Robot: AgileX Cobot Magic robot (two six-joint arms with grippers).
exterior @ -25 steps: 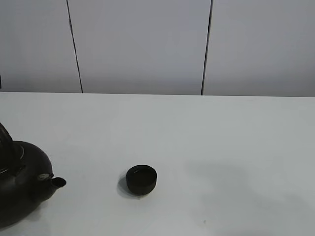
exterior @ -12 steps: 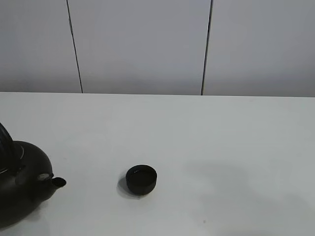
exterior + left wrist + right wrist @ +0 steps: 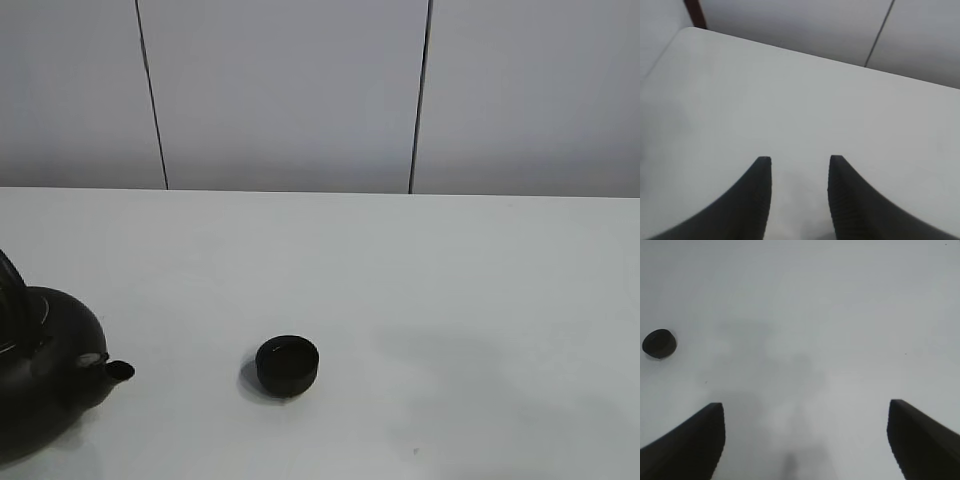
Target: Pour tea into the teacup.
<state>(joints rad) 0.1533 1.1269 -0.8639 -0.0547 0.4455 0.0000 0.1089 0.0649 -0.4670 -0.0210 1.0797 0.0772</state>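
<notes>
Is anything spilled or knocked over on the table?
No, nothing stands out. The teacup sits upright, the kettle stands beside it with its spout toward the cup, and the white table shows no spill.

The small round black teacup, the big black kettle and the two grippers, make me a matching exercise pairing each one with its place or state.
Things:
1. small round black handleless teacup
2. big round black kettle with arched handle
3. left gripper
4. right gripper

Places or states:
A. fingers spread wide over bare table, teacup off to one side in its wrist view
B. at the left edge of the high view, partly cut off, short spout toward the teacup
C. upright on the white table, right of the kettle, touching nothing
D. fingers slightly apart, holding nothing

Pairs: 1-C, 2-B, 3-D, 4-A
</notes>
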